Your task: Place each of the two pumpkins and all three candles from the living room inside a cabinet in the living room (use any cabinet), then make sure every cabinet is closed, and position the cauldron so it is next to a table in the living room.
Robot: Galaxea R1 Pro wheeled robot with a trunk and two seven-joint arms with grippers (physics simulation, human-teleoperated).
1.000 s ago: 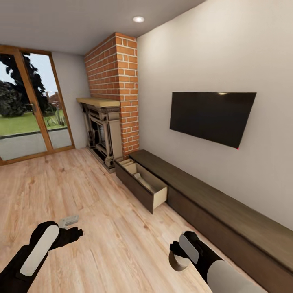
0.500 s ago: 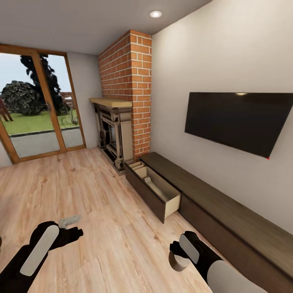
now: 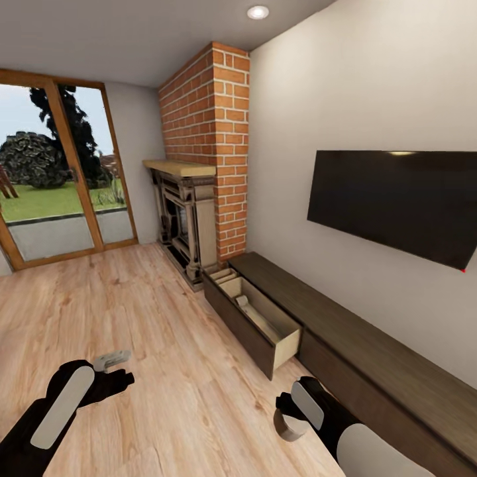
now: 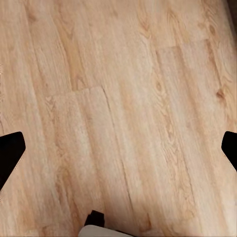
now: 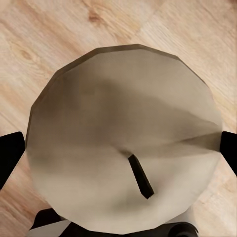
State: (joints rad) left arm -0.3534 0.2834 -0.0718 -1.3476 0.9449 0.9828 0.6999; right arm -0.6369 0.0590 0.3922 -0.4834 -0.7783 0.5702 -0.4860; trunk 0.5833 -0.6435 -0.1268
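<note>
My right gripper (image 3: 289,419) is shut on a pale beige candle (image 5: 123,143). The right wrist view looks down on the candle's round top and short dark wick, with the black fingertips (image 5: 10,155) at either side of it. The candle (image 3: 285,425) hangs low over the wood floor. The long, low, dark-brown cabinet (image 3: 371,331) runs along the right wall under the TV. Its drawer (image 3: 268,334) nearest the fireplace is pulled out, with pale objects (image 3: 255,317) lying inside. My left gripper (image 3: 114,372) is open with nothing in it; in the left wrist view it (image 4: 118,148) hangs over bare floorboards.
A brick chimney with a dark fireplace (image 3: 182,222) stands at the cabinet's far end. A black TV (image 3: 397,199) hangs on the wall above the cabinet. Glass patio doors (image 3: 59,179) fill the far left wall. Wood floor (image 3: 132,305) stretches between me and them.
The whole view has shifted, so the camera has moved: the open drawer and TV now sit further right and look nearer. Both arms keep their pose, the candle still held.
</note>
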